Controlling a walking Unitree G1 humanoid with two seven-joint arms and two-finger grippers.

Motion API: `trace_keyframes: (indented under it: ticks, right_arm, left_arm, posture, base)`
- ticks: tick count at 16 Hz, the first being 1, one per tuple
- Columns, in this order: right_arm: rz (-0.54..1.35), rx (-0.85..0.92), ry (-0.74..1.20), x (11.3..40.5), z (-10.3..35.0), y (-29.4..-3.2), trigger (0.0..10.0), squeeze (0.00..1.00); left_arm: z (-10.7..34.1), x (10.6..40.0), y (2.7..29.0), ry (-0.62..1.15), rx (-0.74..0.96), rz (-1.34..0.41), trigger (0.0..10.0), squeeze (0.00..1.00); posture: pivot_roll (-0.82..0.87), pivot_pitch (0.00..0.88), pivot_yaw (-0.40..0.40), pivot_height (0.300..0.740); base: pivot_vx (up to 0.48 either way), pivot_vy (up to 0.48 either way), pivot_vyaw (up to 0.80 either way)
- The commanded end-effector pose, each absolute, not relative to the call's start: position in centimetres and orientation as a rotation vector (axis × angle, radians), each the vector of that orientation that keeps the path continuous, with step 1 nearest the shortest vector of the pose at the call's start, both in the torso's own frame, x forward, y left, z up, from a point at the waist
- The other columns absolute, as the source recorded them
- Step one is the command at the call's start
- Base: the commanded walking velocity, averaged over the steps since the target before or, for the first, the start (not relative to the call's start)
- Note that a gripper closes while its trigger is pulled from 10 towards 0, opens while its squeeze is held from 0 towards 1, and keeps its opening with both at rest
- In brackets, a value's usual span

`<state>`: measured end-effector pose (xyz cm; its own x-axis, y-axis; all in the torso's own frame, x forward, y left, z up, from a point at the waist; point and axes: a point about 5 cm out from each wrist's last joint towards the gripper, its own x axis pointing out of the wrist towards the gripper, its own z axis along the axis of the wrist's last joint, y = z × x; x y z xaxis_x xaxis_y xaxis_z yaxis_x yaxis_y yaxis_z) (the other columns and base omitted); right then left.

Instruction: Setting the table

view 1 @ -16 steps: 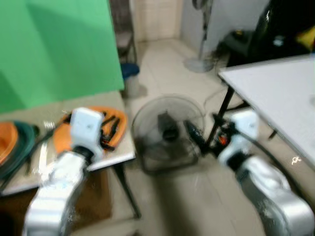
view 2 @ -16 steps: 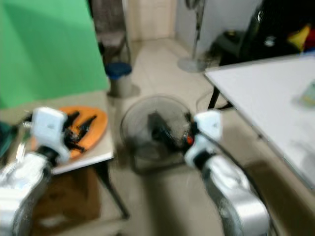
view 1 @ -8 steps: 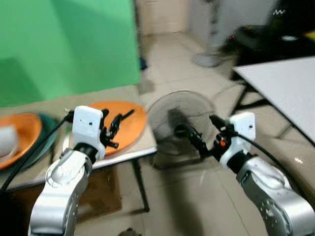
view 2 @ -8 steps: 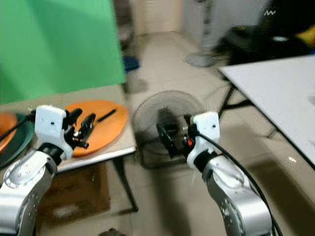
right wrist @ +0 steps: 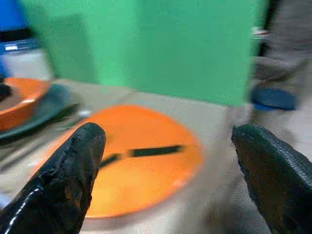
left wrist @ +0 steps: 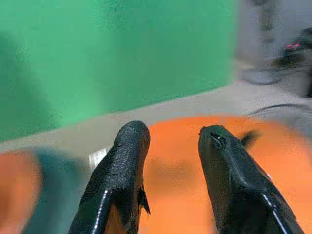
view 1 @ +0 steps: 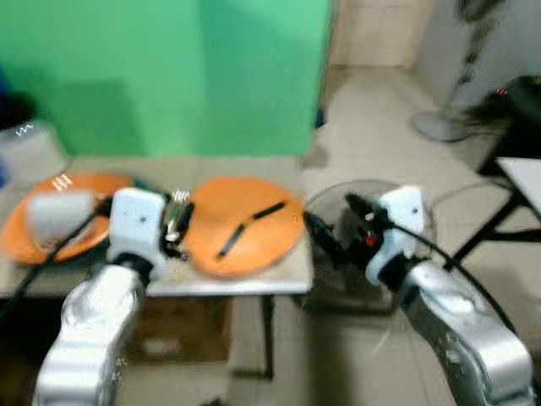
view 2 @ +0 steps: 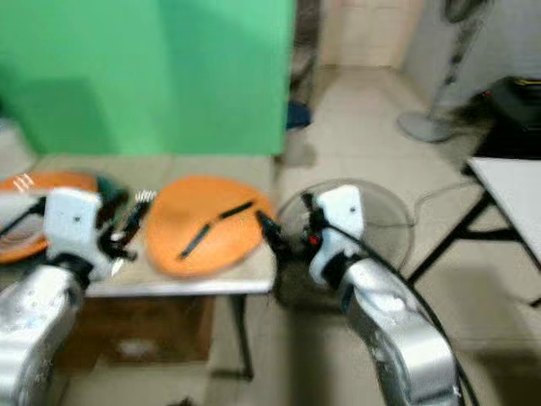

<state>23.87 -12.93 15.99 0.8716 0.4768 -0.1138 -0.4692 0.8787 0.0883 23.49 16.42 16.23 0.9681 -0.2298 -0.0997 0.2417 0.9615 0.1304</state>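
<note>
Now cam has swung left: orange plate (view 1: 245, 235) w/ two dark strips (view 1: 250, 227) sits centre. Left gripper (view 1: 175, 234) & right gripper (view 1: 328, 230) both empty, fingers apart.

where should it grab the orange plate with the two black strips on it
Best at the rim of the plate, on the side nearer the robot. It lies flat on the table, so come from above with the fingers straddling its rim. The open right gripper already faces it.
</note>
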Motion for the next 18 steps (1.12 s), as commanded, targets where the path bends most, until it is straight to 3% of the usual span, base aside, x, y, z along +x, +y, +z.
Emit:
trace_keyframes:
  ticks: [1,4,8,9,14,18]
  right_arm:
    - [0.485,0.064,0.137,24.2,16.0,-13.0,10.0,0.00]
    - [0.485,0.066,0.141,24.3,15.9,-13.1,10.0,0.00]
    - [0.462,0.061,0.230,25.1,14.7,-14.0,10.0,0.02]
    - [0.456,0.089,0.258,25.6,14.3,-14.2,10.0,1.00]
    - [0.524,0.242,0.344,28.6,12.9,-14.3,10.0,1.00]
    - [0.510,0.281,0.325,31.3,13.1,-14.0,10.0,1.00]
  left_arm:
    - [16.4,23.3,16.5,0.082,0.158,-0.243,10.0,0.00]
    - [16.3,23.0,16.4,0.090,0.164,-0.252,10.0,0.00]
    - [15.5,22.3,16.1,0.142,0.226,-0.370,10.0,0.00]
    - [15.2,22.2,16.0,0.157,0.261,-0.426,10.0,0.00]
    - [13.2,22.1,17.0,0.291,0.388,-0.655,10.0,0.00]
    - [10.7,22.3,18.0,0.352,0.361,-0.664,10.0,0.00]
  posture:
    - [0.14,0.000,0.015,0.740]
    - [0.14,0.000,0.012,0.740]
    - [0.14,0.000,0.010,0.740]
    - [0.14,0.000,0.013,0.740]
    - [0.11,0.000,0.021,0.740]
    - [0.11,0.000,0.010,0.740]
  base:
    - [0.349,0.000,0.00]
    - [0.346,0.000,0.00]
    - [0.000,0.000,0.00]
    - [0.000,0.000,0.00]
    - [0.000,0.000,0.00]
    - [0.000,0.000,0.00]
